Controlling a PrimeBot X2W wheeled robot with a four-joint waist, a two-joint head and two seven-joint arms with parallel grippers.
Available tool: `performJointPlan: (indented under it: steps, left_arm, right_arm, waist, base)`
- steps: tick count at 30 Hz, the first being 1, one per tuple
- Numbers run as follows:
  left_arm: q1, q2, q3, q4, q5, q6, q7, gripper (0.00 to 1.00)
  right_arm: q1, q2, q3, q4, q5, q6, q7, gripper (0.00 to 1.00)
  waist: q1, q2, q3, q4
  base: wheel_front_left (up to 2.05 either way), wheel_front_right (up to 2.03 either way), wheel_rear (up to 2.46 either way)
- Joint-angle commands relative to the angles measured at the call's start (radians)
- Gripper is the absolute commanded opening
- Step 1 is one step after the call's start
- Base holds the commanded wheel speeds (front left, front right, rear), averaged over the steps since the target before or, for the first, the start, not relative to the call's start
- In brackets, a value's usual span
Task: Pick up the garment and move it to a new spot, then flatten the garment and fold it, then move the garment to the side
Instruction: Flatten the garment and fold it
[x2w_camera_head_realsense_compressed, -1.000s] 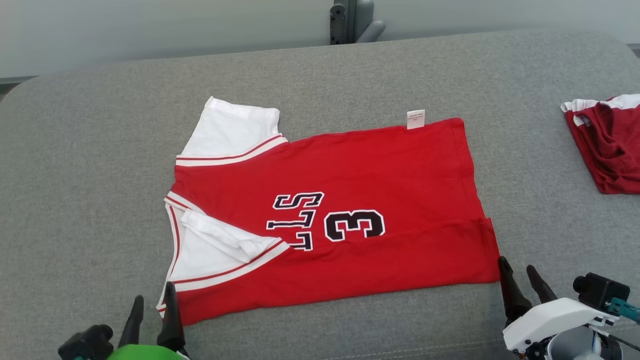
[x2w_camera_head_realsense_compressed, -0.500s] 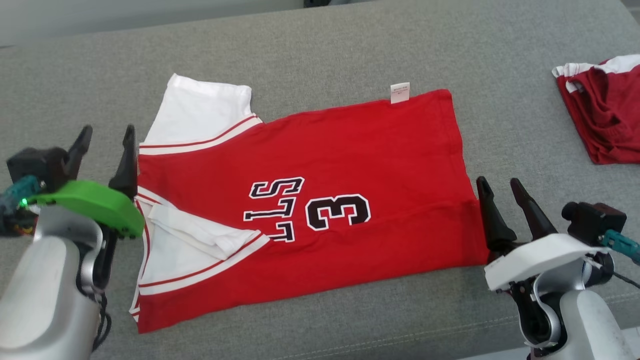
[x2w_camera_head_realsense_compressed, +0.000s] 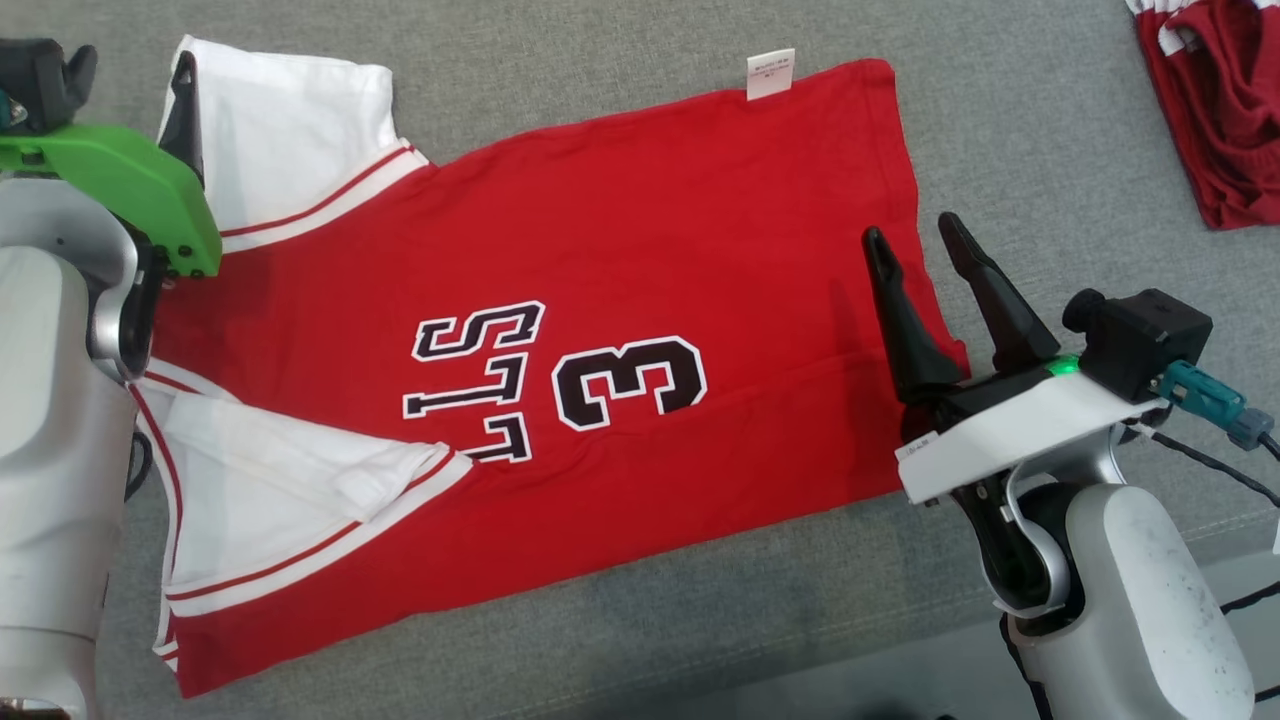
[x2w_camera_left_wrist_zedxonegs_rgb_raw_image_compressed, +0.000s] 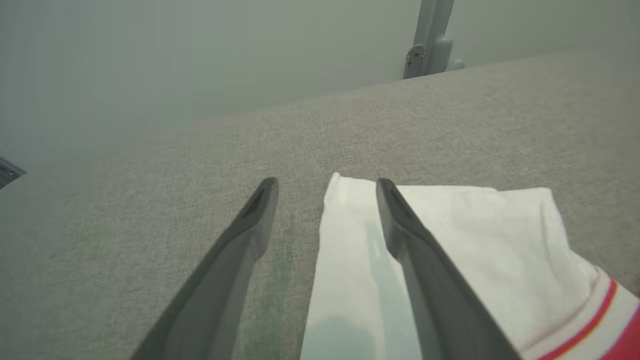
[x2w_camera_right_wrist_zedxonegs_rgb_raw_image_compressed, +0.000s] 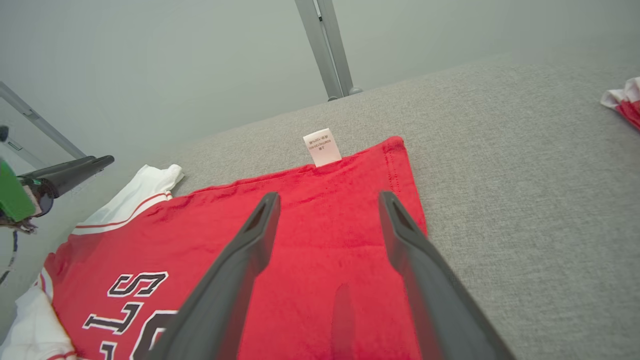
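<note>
The garment (x2w_camera_head_realsense_compressed: 600, 230) is a red jersey with white sleeves and black lettering, spread flat on the grey cushion (x2w_camera_head_realsense_compressed: 1050, 150). My left gripper (x2w_camera_head_realsense_compressed: 135, 80) is open at the far white sleeve (x2w_camera_left_wrist_zedxonegs_rgb_raw_image_compressed: 475, 225). In the left wrist view the left gripper (x2w_camera_left_wrist_zedxonegs_rgb_raw_image_compressed: 326, 186) straddles the sleeve's outer corner, one finger over the cloth and one over bare cushion. My right gripper (x2w_camera_head_realsense_compressed: 912, 230) is open above the jersey's hem at the right side. In the right wrist view the right gripper (x2w_camera_right_wrist_zedxonegs_rgb_raw_image_compressed: 328, 196) has red cloth (x2w_camera_right_wrist_zedxonegs_rgb_raw_image_compressed: 310, 240) between and beneath its fingers. Neither gripper holds anything.
A second, crumpled red and white garment (x2w_camera_head_realsense_compressed: 1220, 120) lies at the far right of the cushion, also seen as the crumpled garment (x2w_camera_right_wrist_zedxonegs_rgb_raw_image_compressed: 625, 100). A grey metal post (x2w_camera_right_wrist_zedxonegs_rgb_raw_image_compressed: 325, 50) stands behind the cushion's back edge. The cushion's front seam runs along the bottom of the head view.
The head camera has tipped down and closer. Both arms have reached forward: the left from the near sleeve to the far sleeve, the right from beside the hem to over it. Both stay open.
</note>
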Motion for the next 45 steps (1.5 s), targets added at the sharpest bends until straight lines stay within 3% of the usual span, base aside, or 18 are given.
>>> performJointPlan:
  steps: [1,10,15,16,17,18,19,20,26,30,38,45]
  left_arm:
    - [-0.025,0.002,0.001,0.017,0.005,0.010,-0.004,1.00]
    - [-0.139,-0.001,0.012,0.200,-0.006,0.033,-0.027,1.00]
    - [-0.160,-0.001,-0.001,0.270,-0.004,0.019,-0.023,1.00]
    - [-0.163,-0.005,-0.005,0.281,-0.006,0.012,-0.018,0.96]
    - [-0.166,-0.009,-0.009,0.290,-0.007,0.005,-0.017,0.49]
    - [-0.166,-0.015,-0.014,0.297,-0.008,-0.002,-0.017,0.33]
    - [-0.166,-0.017,-0.020,0.304,-0.006,-0.006,-0.019,0.09]
    - [-0.167,-0.018,-0.024,0.310,-0.005,-0.012,-0.022,0.00]
    - [-0.164,-0.030,-0.045,0.327,-0.009,-0.035,-0.045,0.00]
    - [-0.159,-0.051,-0.050,0.318,-0.025,-0.049,-0.086,0.00]
    - [-0.115,-0.110,-0.075,0.271,-0.068,-0.072,-0.169,0.00]
    - [-0.091,-0.126,-0.103,0.229,-0.091,-0.078,-0.186,0.00]
  right_arm:
    - [-0.018,-0.001,0.005,-0.011,-0.004,0.000,0.001,1.00]
    - [-0.022,-0.001,0.033,-0.063,-0.012,0.000,0.005,1.00]
    - [-0.025,-0.001,0.039,-0.068,-0.006,0.000,0.003,1.00]
    - [-0.024,-0.001,0.037,-0.068,-0.006,0.000,0.002,1.00]
    - [-0.024,-0.001,0.034,-0.068,-0.007,0.000,0.002,1.00]
    - [-0.023,-0.001,0.030,-0.067,-0.009,0.000,0.002,1.00]
    - [-0.022,-0.001,0.025,-0.066,-0.012,0.000,0.003,1.00]
    - [-0.022,-0.001,0.019,-0.064,-0.016,0.000,0.004,1.00]
    - [-0.057,-0.019,0.001,-0.047,-0.034,-0.001,0.033,1.00]
    - [-0.126,-0.077,0.002,0.003,-0.056,-0.001,0.080,1.00]
    - [-0.303,-0.246,0.018,0.217,-0.076,-0.001,0.190,1.00]
    - [-0.444,-0.305,0.077,0.411,-0.037,-0.001,0.244,1.00]
  waist:
    - [-0.0001,0.0100,0.069,-0.047]
    - [-0.0001,0.0100,0.111,-0.060]
    - [-0.0001,0.0100,0.119,-0.063]
    - [-0.0001,0.0100,0.118,-0.063]
    - [-0.0001,0.0100,0.116,-0.061]
    - [-0.0001,0.0100,0.112,-0.058]
    - [-0.0001,0.0100,0.107,-0.054]
    - [-0.0001,0.0100,0.102,-0.051]
    - [-0.0001,0.0100,0.064,-0.025]
    - [-0.0001,0.0100,0.035,-0.001]
    - [-0.0001,0.0100,-0.020,0.085]
    - [-0.0001,0.0100,-0.017,0.146]
  base:
    - [0.00,0.00,0.00]
    - [0.00,0.00,0.00]
    - [0.00,0.00,0.00]
    - [0.00,0.00,0.00]
    - [0.00,0.00,0.00]
    - [0.00,0.00,0.00]
    - [0.00,0.00,0.00]
    - [0.00,0.00,0.00]
    - [0.00,0.00,0.00]
    - [0.00,0.00,0.00]
    - [0.00,0.00,0.00]
    - [0.00,0.00,0.00]
